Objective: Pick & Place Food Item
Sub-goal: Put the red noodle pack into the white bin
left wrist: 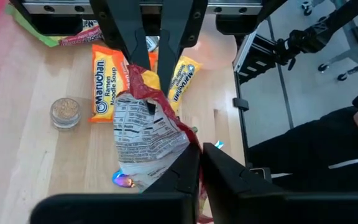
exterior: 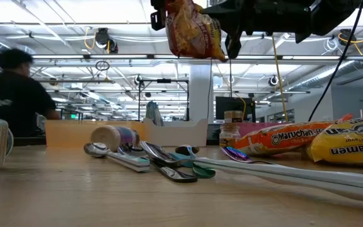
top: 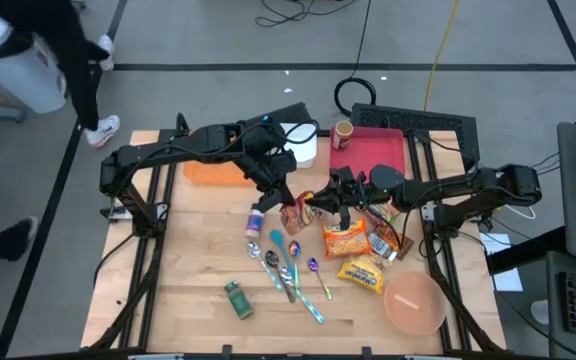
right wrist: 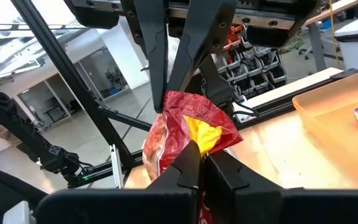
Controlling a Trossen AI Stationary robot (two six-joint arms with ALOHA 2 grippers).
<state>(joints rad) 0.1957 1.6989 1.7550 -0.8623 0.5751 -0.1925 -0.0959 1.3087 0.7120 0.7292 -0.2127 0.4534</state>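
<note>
Above the table centre, a red and yellow snack bag (top: 297, 212) hangs in the air between both grippers. The left gripper (top: 286, 203) pinches 1 edge of the bag with its fingers closed; in the left wrist view its fingers (left wrist: 185, 171) meet on the crinkled packet, nutrition panel facing the camera. The right gripper (top: 313, 203) is clamped shut on the opposite edge; the right wrist view shows its fingers (right wrist: 188, 163) pressed together over the red and yellow foil. In the low view the bag is well clear of the table (top: 188, 290). Below it lie 2 Maruchan ramen packs (top: 346, 240), one orange and one yellow, several spoons (top: 280, 268) and a small spice jar (top: 257, 217) on its side. A pink bowl (top: 414, 303) sits near the right front corner.
</note>
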